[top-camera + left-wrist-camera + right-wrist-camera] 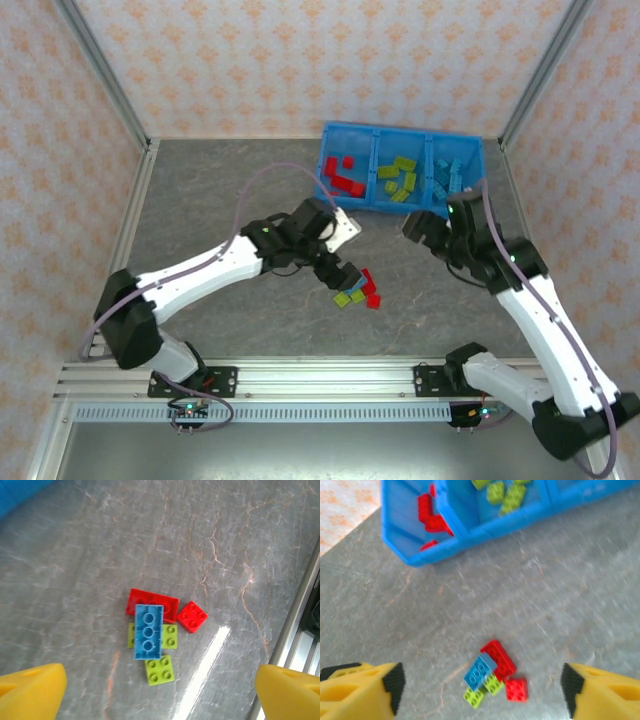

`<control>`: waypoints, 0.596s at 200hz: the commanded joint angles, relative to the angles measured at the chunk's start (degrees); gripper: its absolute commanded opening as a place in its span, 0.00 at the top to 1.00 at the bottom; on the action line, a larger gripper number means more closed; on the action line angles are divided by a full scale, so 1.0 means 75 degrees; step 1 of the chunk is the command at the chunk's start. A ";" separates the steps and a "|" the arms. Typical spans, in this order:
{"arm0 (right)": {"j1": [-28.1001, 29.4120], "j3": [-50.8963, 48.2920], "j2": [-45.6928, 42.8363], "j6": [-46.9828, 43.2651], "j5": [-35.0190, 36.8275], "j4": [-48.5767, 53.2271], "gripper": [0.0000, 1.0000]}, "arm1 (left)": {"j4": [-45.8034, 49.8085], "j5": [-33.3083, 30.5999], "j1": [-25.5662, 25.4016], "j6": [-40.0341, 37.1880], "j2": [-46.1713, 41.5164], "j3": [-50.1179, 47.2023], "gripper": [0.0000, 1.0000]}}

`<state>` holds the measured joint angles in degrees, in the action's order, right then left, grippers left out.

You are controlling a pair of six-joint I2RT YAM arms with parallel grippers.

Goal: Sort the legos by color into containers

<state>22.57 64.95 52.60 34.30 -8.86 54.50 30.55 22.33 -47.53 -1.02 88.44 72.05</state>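
The bright blue bin (404, 131) sat at the 1 o'clock side of the grey stone-patterned table (200, 200), its three compartments side by side. In the top view, red legos (345, 178) lay in the left compartment, yellow-green ones (402, 180) in the middle and light blue ones (447, 177) in the right.

A small cluster of unsorted bricks (358, 290) rested on the table near its middle, at about 7 o'clock from the bin. In the left wrist view, a light blue brick (148, 631) lay studs-down on top of the cluster. Its 12 o'clock end overlapped a long red brick (152, 602). A small square red brick (192, 616) sat at 3 o'clock, touching the long one's corner. A yellow-green brick (170, 636) showed from under the blue one, and another yellow-green square (160, 670) lay at its 6 o'clock end.

The left gripper (160, 694) hovered over this cluster with its yellow fingers (31, 690) spread wide and nothing between them. The right gripper (480, 689) hung between the bin and the cluster, at 2 o'clock from the bricks in the top view. Its jaws were likewise spread wide and empty.
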 commanded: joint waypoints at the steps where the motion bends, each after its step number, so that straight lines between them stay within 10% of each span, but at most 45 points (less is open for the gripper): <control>1: 0.0048 -0.0555 -0.0610 0.0320 -0.0202 0.0613 0.09 | 0.0124 -0.0413 -0.0215 0.1208 0.0727 0.0461 0.15; 119: 0.0058 -0.0621 -0.1744 -0.0865 -0.0594 0.2065 0.06 | 0.0804 -0.1844 -0.0779 0.1379 0.3356 0.1955 0.34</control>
<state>22.57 60.27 40.18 30.52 -12.95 67.07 34.68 14.79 -52.84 9.02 112.53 85.36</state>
